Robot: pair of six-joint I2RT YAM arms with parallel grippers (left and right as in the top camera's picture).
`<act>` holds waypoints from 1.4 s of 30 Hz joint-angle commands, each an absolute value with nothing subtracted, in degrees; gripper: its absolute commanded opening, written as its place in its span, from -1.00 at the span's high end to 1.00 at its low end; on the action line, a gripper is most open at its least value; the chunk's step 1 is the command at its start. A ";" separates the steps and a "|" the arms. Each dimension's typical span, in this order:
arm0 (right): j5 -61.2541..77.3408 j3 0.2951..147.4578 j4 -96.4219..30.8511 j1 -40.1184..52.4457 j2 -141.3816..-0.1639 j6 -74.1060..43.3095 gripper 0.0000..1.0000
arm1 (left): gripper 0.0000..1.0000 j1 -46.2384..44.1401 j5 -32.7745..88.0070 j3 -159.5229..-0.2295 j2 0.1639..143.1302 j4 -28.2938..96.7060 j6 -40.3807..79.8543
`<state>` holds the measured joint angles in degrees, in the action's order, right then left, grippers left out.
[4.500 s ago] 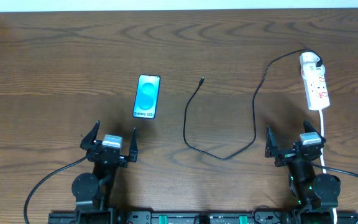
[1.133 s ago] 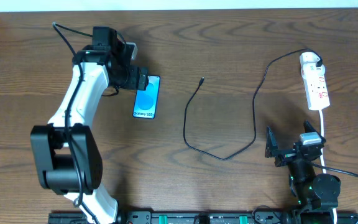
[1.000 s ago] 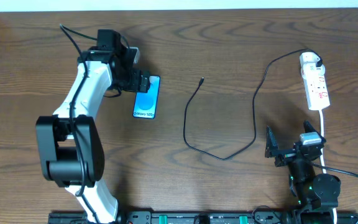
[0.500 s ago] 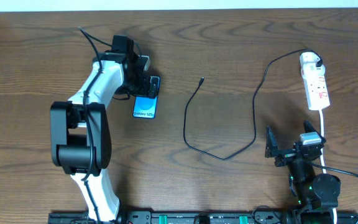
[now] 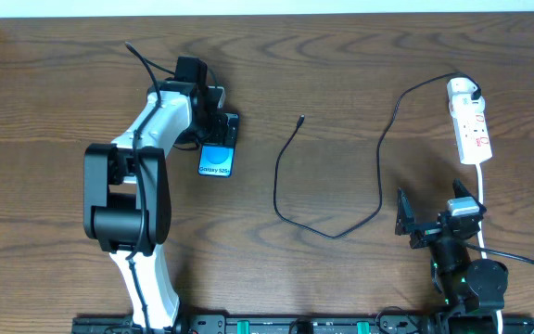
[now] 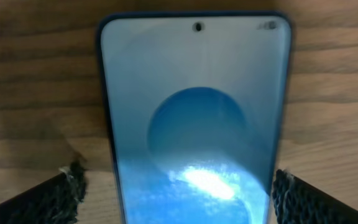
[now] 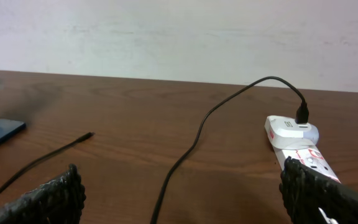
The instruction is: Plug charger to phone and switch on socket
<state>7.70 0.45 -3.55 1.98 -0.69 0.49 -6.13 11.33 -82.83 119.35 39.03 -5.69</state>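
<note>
Groundwork only, judging by the overhead view: the slim rectangular smartphone with a light blue screen lies flat in the upper left of the dark wooden table. The left gripper hovers over its top end with jaws wide and grips nothing. The long, thin black charger cable loops through the centre of the frame. Its small plug tip lies well apart from the phone, to that phone's right. The white elongated power strip with red markings sits at the upper right, the cable's far end entering the white plug on its top end. The right gripper waits at the lower right, spread wide and empty.

The left wrist view fills with the phone's screen, one dark fingertip on either side of it in the lower corners, neither visibly touching.

The right wrist view shows the cable's phone end loose on the wood and the strip at the right. Whether its switch is on cannot be told. Plugging and switching both appear undone. No container appears in any view.
</note>
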 commanded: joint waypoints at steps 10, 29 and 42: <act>7.46 0.32 -3.66 1.91 -0.32 0.93 -0.99 | -0.96 -6.85 10.85 -82.50 121.47 38.65 -4.56; 7.44 0.32 -3.66 1.91 -0.32 0.93 -0.98 | -0.96 -9.41 9.30 -80.95 121.51 38.89 -0.23; 7.44 0.32 -3.66 1.91 -0.32 0.93 -0.98 | -0.96 -10.33 9.32 -80.73 121.51 38.85 0.10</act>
<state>7.70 0.45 -3.53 1.98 -0.69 0.49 -9.56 7.46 -82.52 119.48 38.33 -1.08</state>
